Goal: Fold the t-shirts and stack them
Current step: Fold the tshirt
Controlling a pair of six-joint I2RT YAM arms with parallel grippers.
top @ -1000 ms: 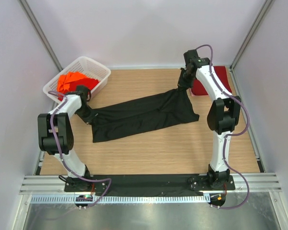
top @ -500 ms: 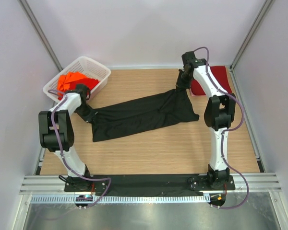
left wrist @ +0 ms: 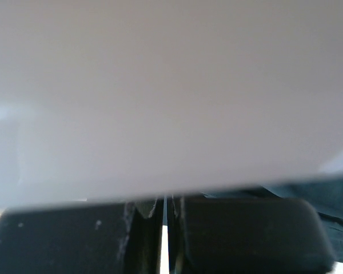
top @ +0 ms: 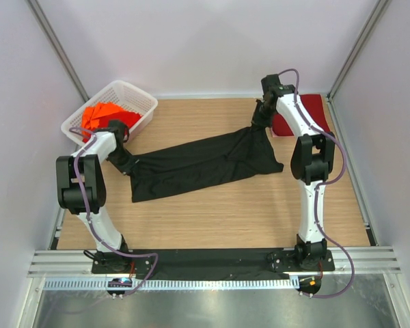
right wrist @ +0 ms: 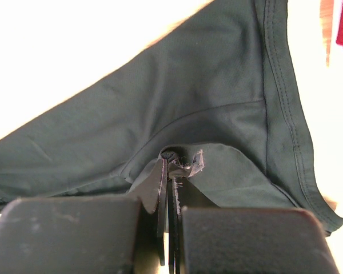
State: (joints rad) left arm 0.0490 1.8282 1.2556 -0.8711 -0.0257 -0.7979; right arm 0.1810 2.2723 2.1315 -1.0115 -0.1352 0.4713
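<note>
A soft, matte black t-shirt (top: 205, 160) lies stretched slantwise on the wood-grain table (top: 225, 215), a bit of cloth inward from its right hem pinched in the closed jaws of the right gripper (right wrist: 171, 170), its left end in those of the left gripper (top: 128, 167).

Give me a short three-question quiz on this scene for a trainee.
1. True or false: the black shirt lies in the basket.
2. Which shirts are in the basket? A the orange shirts, B the dark red one, C none.
3. Fill in: the right fingers are shut on the ____.
Key: 1 false; 2 A; 3 black shirt.
</note>
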